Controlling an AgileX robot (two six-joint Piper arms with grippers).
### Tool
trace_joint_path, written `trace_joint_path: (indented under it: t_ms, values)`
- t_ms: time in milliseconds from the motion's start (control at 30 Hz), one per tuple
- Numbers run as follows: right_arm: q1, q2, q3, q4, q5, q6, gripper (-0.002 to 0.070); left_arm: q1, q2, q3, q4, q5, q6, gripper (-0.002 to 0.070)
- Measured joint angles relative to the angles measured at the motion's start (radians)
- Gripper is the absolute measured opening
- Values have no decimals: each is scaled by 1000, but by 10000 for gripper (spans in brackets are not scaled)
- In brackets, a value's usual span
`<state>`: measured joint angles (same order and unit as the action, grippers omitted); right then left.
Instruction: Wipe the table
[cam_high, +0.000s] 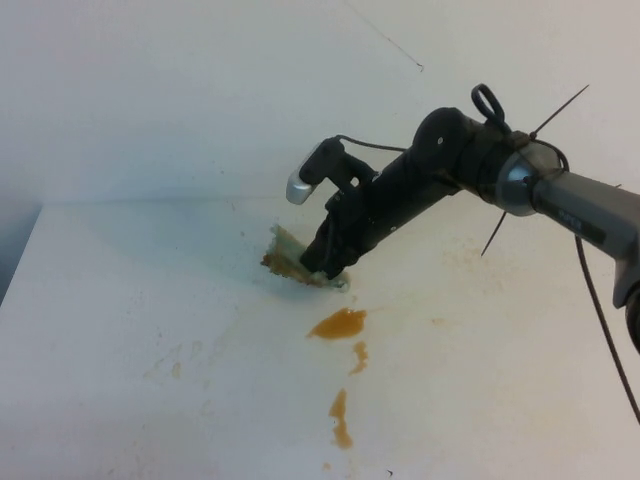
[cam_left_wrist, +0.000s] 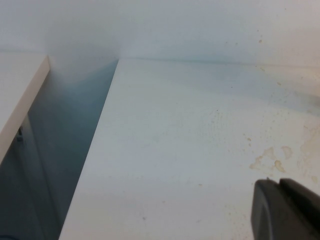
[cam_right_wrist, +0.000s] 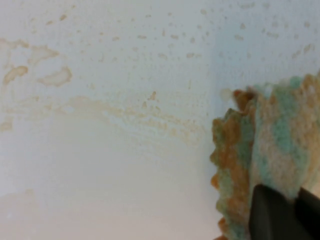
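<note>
Dragging the brown-stained cloth (cam_high: 283, 255), clamped in the closed right gripper (cam_high: 325, 270) mid-tabletop (cam_high: 120, 330) just beyond the orange spill (cam_high: 338, 323), may smear rather than lift it if saturated, while the left gripper (cam_left_wrist: 286, 212), state I cannot tell, hangs near the tabletop's left edge.

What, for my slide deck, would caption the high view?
Right gripper holds a stained green cloth on the white table beside orange-brown spills; left gripper out of frame.

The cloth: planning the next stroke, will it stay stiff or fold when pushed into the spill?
Likely floppy: the cloth crumples where the right gripper pinches it against the table. Brown staining suggests dampness, so some drag. Left gripper hovers near its left edge.
</note>
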<state>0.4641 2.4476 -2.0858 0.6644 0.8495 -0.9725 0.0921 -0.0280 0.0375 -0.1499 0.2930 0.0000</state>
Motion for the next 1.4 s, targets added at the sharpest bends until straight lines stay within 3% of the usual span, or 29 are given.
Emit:
trace_joint_path:
  t_ms: [167, 333, 633, 833, 1233, 1400]
  values:
    - [-26, -60, -20, -32, 43, -229, 27, 0, 0, 0, 0, 0, 0, 0]
    - [-73, -78, -20, -55, 53, -309, 27, 0, 0, 0, 0, 0, 0, 0]
    - [-98, -57, 67, -151, 166, -328, 27, 0, 0, 0, 0, 0, 0, 0]
    - [-76, -59, 184, -170, 138, -196, 27, 0, 0, 0, 0, 0, 0, 0]
    - [115, -73, 207, -180, 129, -171, 27, 0, 0, 0, 0, 0, 0, 0]
    - [143, -95, 236, -180, 187, -149, 29, 0, 0, 0, 0, 0, 0, 0]
